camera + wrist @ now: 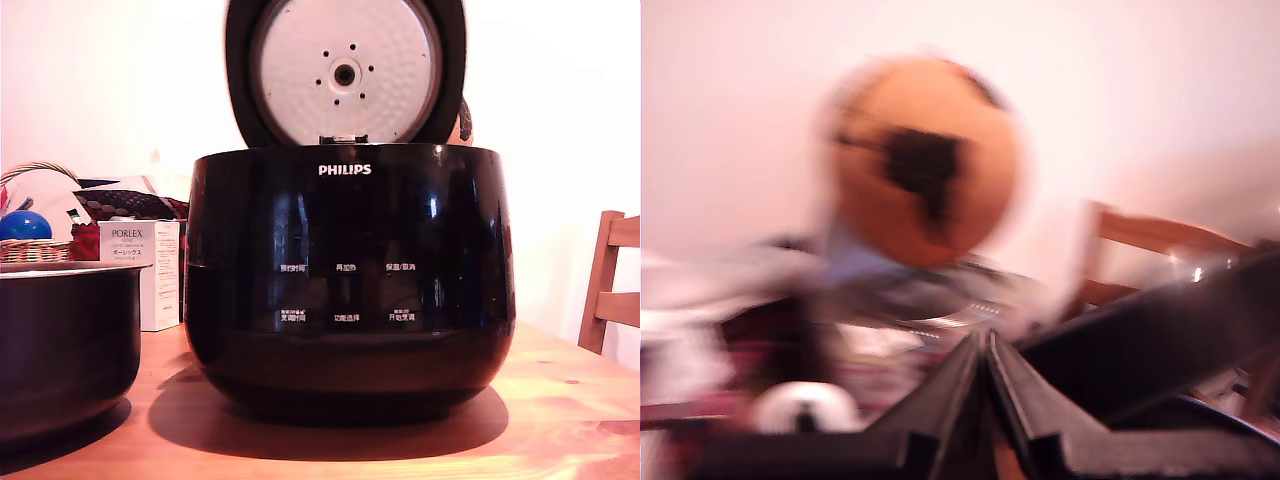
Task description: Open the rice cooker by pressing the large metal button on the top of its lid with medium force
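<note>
The glossy black rice cooker (350, 280) with its white PHILIPS logo stands in the middle of the wooden table (570, 400). Its lid (345, 70) is swung up and upright, showing the silvery-white dimpled underside with a central hole. The lid's top and its metal button face away and are hidden. My gripper (987, 340) shows only in the blurred wrist view, its two black fingers pressed together with nothing between them. A slanted black edge (1160, 330) runs beside it. In the exterior view the gripper is out of sight.
A smaller black pot (65, 340) with a pale rim sits at the exterior view's left. Behind it are a white PORLEX box (140, 270) and a wicker basket (30, 250) holding a blue ball. A wooden chair (610, 290) stands at the right. The wrist view shows a blurred orange round thing (925, 160).
</note>
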Controlling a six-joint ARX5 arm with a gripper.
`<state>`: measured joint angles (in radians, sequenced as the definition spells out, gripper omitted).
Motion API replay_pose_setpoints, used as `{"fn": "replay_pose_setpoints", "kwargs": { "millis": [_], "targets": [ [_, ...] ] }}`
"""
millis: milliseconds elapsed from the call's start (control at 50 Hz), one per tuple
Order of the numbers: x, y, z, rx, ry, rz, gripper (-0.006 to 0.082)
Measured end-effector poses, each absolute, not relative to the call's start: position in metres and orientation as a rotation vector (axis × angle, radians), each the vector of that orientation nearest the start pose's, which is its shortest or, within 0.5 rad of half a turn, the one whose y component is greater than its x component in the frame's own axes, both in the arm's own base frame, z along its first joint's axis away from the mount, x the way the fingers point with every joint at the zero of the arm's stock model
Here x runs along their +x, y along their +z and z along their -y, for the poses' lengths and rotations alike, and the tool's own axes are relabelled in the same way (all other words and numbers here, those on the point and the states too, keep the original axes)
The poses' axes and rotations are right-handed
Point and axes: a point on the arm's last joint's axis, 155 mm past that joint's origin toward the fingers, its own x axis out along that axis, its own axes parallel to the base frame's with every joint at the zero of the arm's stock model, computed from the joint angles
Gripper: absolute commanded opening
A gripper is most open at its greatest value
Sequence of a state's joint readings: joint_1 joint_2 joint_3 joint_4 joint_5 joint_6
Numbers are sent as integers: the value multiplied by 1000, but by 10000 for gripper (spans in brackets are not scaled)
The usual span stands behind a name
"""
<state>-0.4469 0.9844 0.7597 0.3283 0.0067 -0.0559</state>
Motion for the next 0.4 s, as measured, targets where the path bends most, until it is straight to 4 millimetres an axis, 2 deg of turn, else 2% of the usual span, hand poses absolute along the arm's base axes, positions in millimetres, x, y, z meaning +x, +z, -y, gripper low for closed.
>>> {"fn": "replay_pose_setpoints", "kwargs": {
  "millis": [180,400],
  "targets": [
    [341,355,137,-72,-374,83,-20],
    [345,353,127,-69,-343,75,-19]
  ]
}}
